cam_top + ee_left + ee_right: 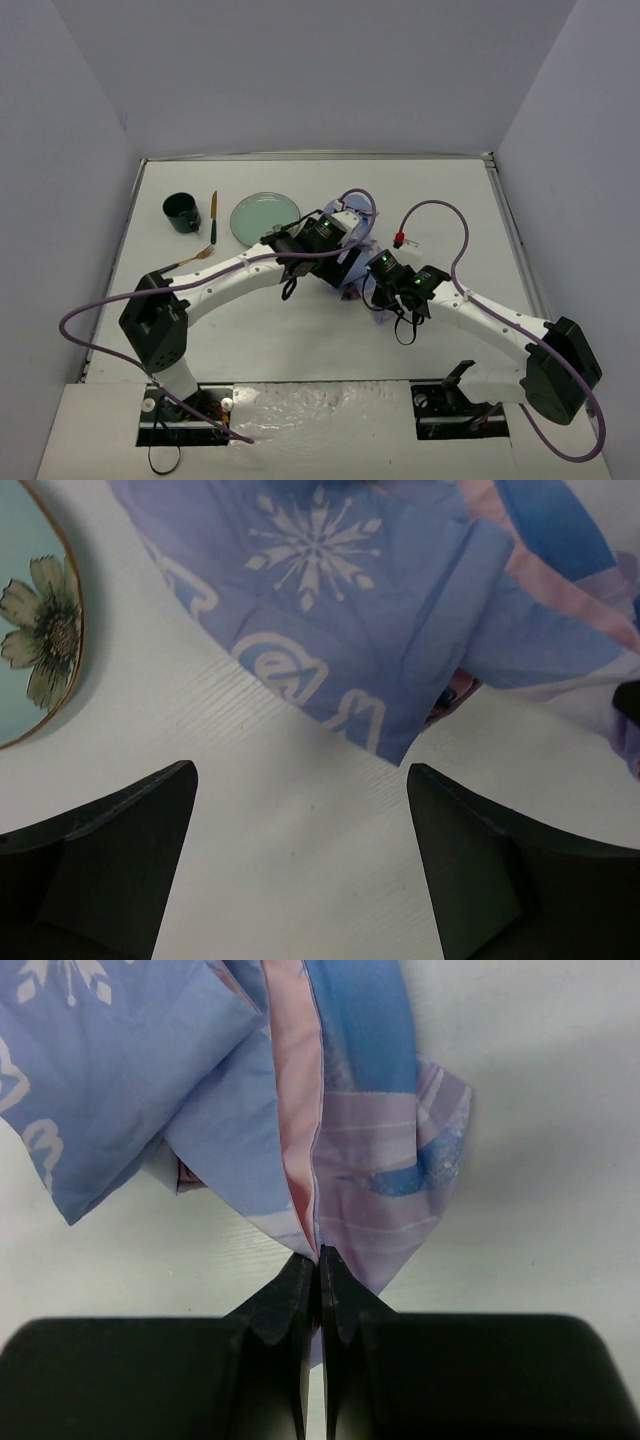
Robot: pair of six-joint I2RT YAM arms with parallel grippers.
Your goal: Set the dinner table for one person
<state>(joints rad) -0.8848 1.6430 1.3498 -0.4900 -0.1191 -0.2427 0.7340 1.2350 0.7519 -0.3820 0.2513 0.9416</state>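
The white dinner table (300, 330) fills the top view. A crumpled blue Elsa-print cloth placemat (352, 287) lies at its middle, mostly hidden under both arms. My right gripper (319, 1257) is shut on a folded edge of the placemat (340, 1110). My left gripper (300, 780) is open and empty, well above bare table, with a corner of the placemat (330, 610) just ahead of its fingers. A pale green plate (265, 216), a dark green mug (182, 212), a knife (213, 216) and a fork (195, 257) lie at the back left.
The plate with a flower print (35, 630) shows at the left edge of the left wrist view. The table has a thin metal rim (320, 156) along the far edge, with grey walls around. Purple cables loop over both arms.
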